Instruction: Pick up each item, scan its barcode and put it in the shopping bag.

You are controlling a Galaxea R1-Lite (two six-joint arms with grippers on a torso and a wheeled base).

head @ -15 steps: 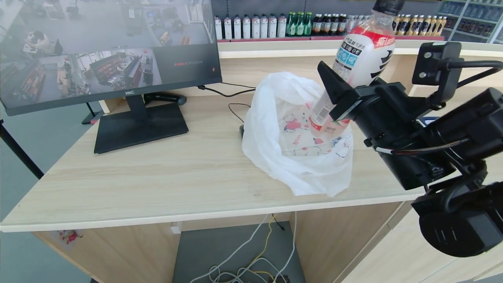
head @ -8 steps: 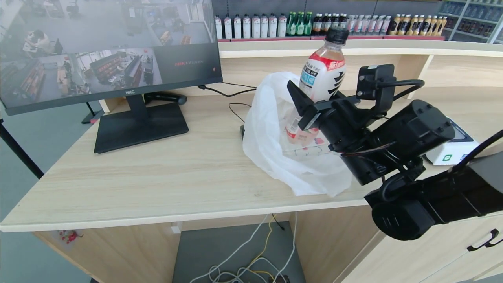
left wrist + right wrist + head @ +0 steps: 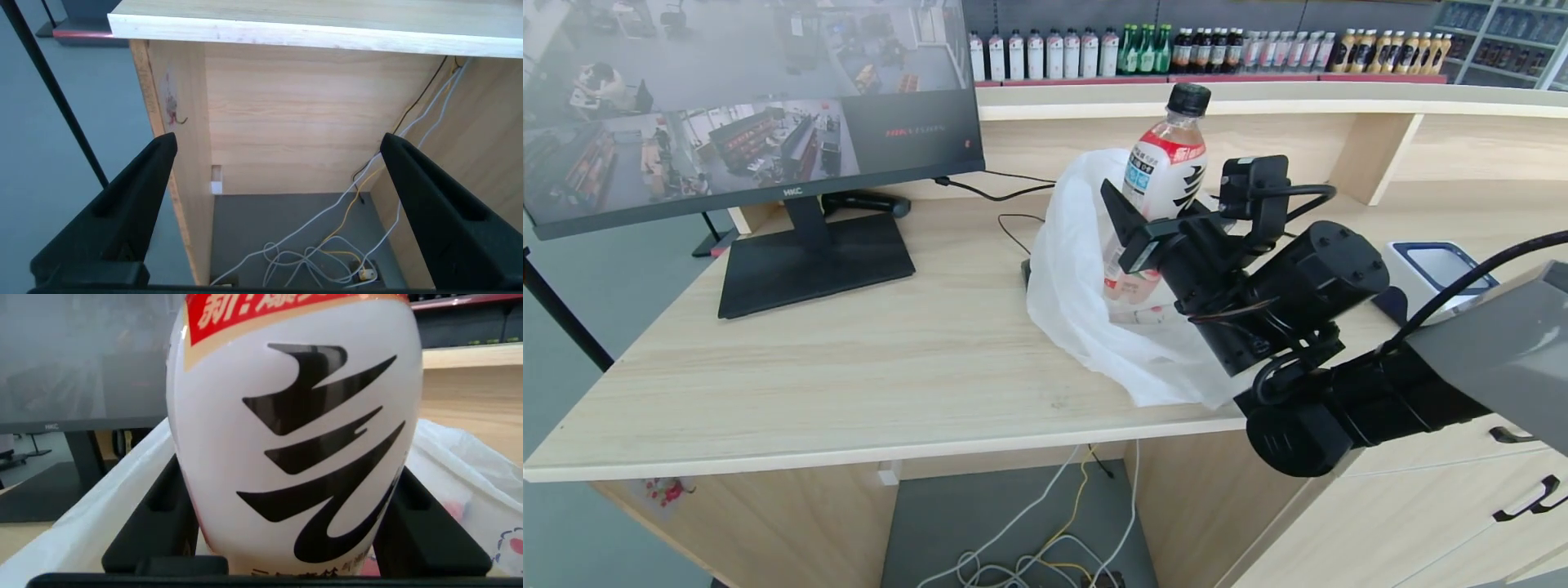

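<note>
The left gripper (image 3: 278,196) hung with its jaws spread wide and holding nothing, well apart from the shopping bag (image 3: 1082,278) and below it, facing the counter's front panel (image 3: 286,131) and loose cables (image 3: 327,245); it seemed parked out of the way. Left of the bag a monitor (image 3: 743,98) stood on the counter (image 3: 849,367), far enough off to leave the bag's mouth free. The bag sagged open, its rim slumped outward, which left room to lower something in. In that opening the drink bottle (image 3: 1160,175) stood near upright, cap up, its base inside the bag; the right gripper (image 3: 1168,233) was clamped across its lower body, likely so the base could go in first. Right of the bag sat a barcode scanner (image 3: 1433,269), window up, near enough for an easy pass.
</note>
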